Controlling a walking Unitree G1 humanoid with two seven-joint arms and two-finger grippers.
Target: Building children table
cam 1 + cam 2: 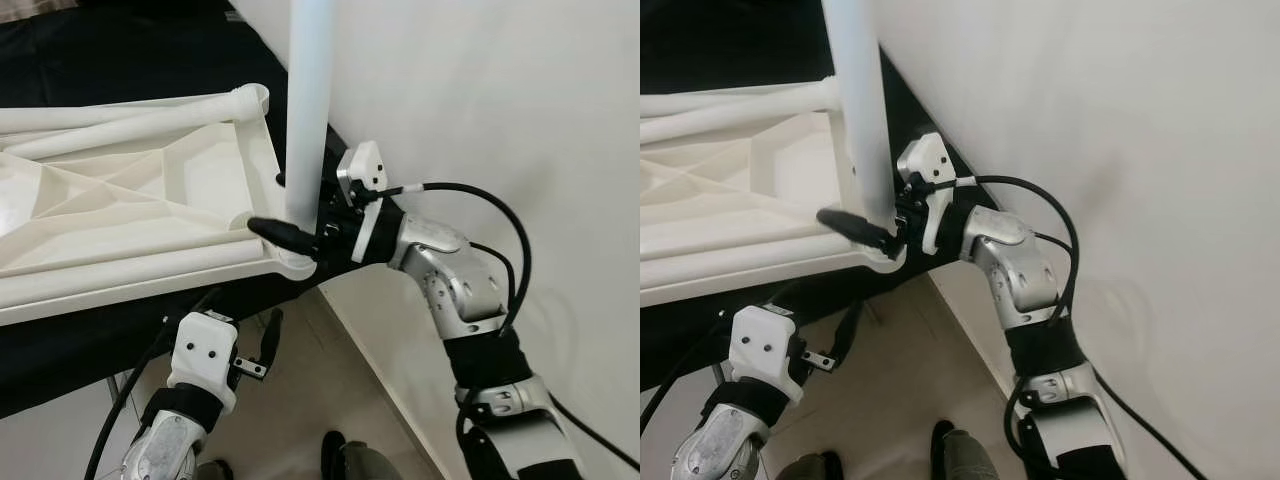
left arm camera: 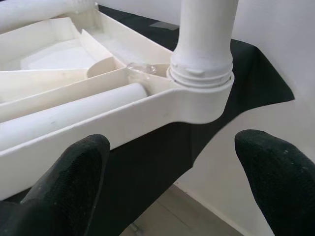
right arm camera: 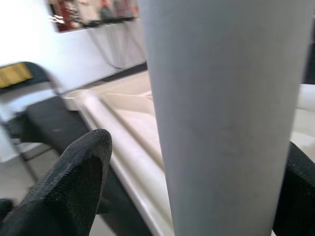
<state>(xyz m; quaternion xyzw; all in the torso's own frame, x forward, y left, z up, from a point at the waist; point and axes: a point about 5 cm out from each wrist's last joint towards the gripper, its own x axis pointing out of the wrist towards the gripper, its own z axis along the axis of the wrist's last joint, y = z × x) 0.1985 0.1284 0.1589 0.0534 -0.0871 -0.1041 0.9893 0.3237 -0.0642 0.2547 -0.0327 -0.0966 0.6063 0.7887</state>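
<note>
The white plastic table top (image 1: pixel 150 200) lies upside down on a black surface. A white table leg (image 1: pixel 308 110) stands upright in its near right corner socket (image 2: pixel 202 93). My right gripper (image 1: pixel 268 203) reaches in from the right and is open around the table leg just above the socket, with one black finger in front of it and one behind. In the right wrist view the leg (image 3: pixel 221 113) stands between the two fingers (image 3: pixel 74 187). My left gripper (image 1: pixel 240 318) hangs open below the table's front edge, holding nothing and facing the socket corner.
Three more white legs lie inside the table top, two along the far edge (image 1: pixel 120 115) and one along the near edge (image 1: pixel 130 265). A white wall (image 1: pixel 500 100) is close on the right. Beige floor (image 1: pixel 300 400) and my feet lie below. A dark chair (image 3: pixel 19 78) stands beyond.
</note>
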